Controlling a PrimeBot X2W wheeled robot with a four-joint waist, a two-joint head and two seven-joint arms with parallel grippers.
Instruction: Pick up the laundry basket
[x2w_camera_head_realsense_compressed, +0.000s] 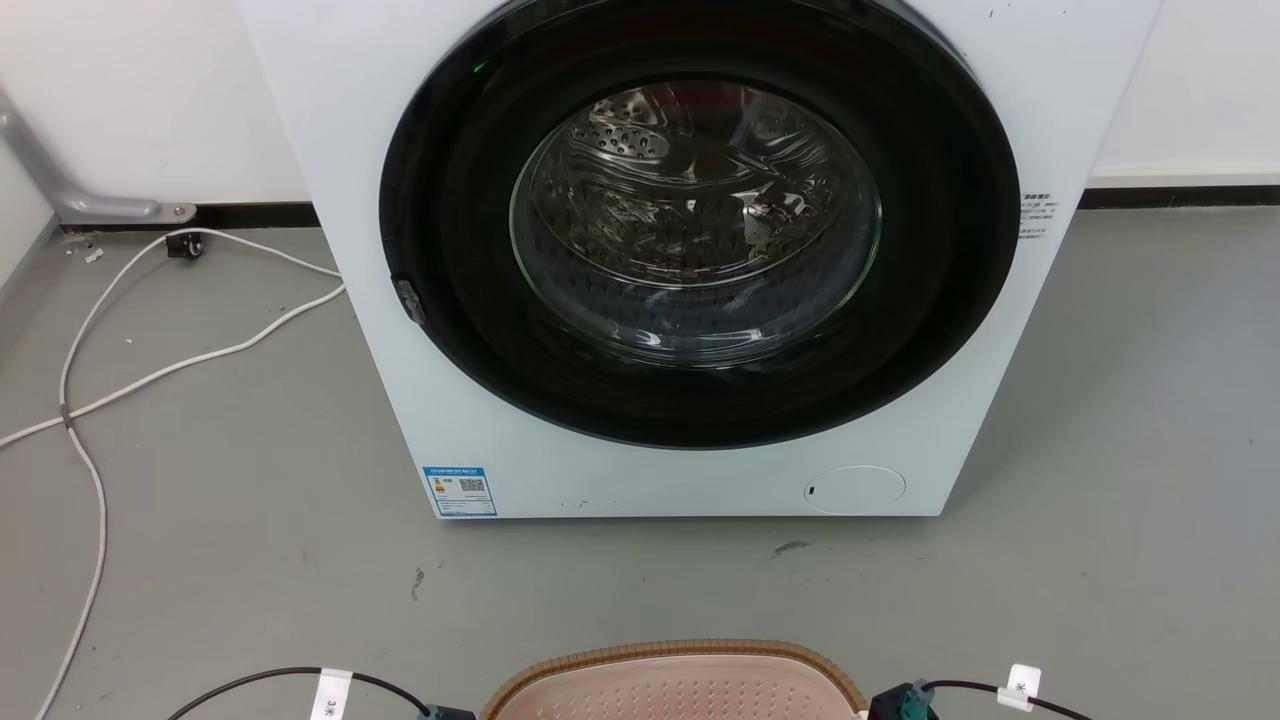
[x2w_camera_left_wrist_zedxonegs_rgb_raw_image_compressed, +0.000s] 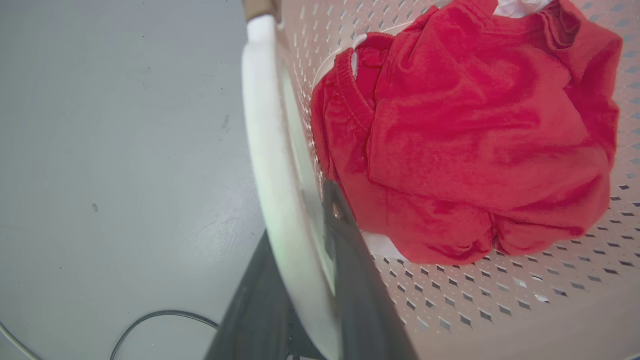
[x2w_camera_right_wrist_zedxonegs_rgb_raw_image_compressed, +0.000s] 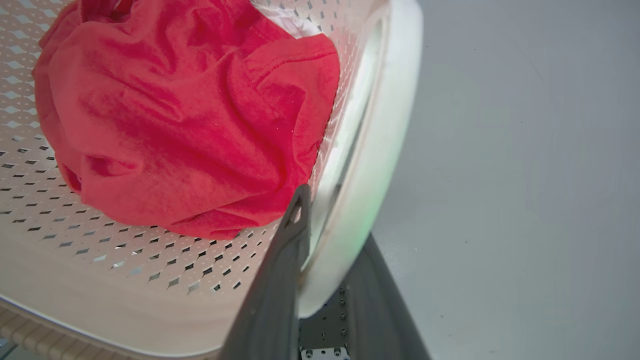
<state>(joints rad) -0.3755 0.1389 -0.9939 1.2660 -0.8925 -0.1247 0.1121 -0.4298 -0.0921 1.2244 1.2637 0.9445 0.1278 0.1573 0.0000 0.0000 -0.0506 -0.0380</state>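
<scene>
**Both handles gripped, lift pending**

Left gripper (x2w_camera_left_wrist_zedxonegs_rgb_raw_image_compressed: 300, 220): jaws straddle the left white side handle (x2w_camera_left_wrist_zedxonegs_rgb_raw_image_compressed: 270, 150), with one dark finger outside it and one inside against the perforated wall. We read them as pinched on the handle.

Centre: the rounded-rectangular, pale pink-beige, perforated plastic laundry basket (x2w_camera_head_realsense_compressed: 670, 650) has a brown woven-look rim and sits at the bottom edge of the head view. It is near the front of the white front-loading washing machine (x2w_camera_head_realsense_compressed: 690, 250), with bare grey floor (x2w_camera_head_realsense_compressed: 200, 560) between them. A crumpled red garment (x2w_camera_left_wrist_zedxonegs_rgb_raw_image_compressed: 475, 140) lies inside.

Right gripper (x2w_camera_right_wrist_zedxonegs_rgb_raw_image_compressed: 335, 220): same arrangement on the right white side handle (x2w_camera_right_wrist_zedxonegs_rgb_raw_image_compressed: 395, 125), jaws pinching it.

Step, as we judge it: the grasp is made and the lift comes next. We cannot tell whether the base is off the floor. The next move calls for both arms to rise together at an equal rate, so the load stays level and neither handle slips through the jaws.

Orientation: the opening faces up. We judge that the long axis runs left to right across the robot, with the handles at the short ends and one long side facing the machine.
</scene>
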